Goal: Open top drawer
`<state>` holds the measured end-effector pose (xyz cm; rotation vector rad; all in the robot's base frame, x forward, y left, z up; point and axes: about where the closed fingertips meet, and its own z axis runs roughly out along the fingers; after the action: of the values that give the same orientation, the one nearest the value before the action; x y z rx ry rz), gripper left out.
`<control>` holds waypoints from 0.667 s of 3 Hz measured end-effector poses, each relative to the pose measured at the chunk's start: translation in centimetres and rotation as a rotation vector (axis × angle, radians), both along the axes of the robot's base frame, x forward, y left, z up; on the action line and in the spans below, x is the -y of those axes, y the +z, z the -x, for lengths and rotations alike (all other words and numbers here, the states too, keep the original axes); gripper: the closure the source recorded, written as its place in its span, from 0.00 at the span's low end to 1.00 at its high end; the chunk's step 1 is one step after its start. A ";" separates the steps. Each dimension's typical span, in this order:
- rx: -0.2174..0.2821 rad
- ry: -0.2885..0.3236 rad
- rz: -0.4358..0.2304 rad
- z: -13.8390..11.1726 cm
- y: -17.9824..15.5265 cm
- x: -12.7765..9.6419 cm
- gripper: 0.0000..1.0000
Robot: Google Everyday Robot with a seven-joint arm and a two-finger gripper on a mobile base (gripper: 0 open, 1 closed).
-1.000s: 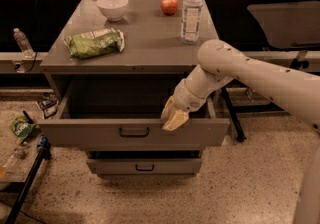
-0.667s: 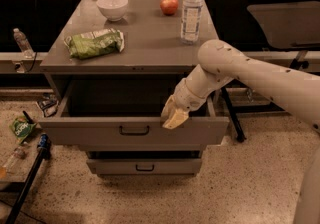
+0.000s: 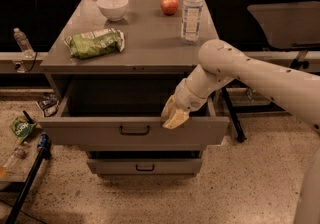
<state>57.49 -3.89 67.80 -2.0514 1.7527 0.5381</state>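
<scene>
Speckled floor, grey table: your gripper sits at the pulled-out top drawer, jaws partly open, tips over its front panel's upper edge, the small dark handle just left of them.

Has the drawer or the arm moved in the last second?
Nothing visibly changed. The gripper sits at the upper edge of the top drawer front panel, right of the handle, as before, and the drawer is pulled out just as far.

The claw at the top drawer's front rim covers part of it; interior dark.
</scene>
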 end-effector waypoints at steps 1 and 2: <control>0.000 0.000 0.000 0.0 0.0 0.0 0.94; 0.002 -0.002 0.000 0.0 0.2 0.1 0.92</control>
<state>57.48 -3.96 67.99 -2.0494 1.7536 0.5359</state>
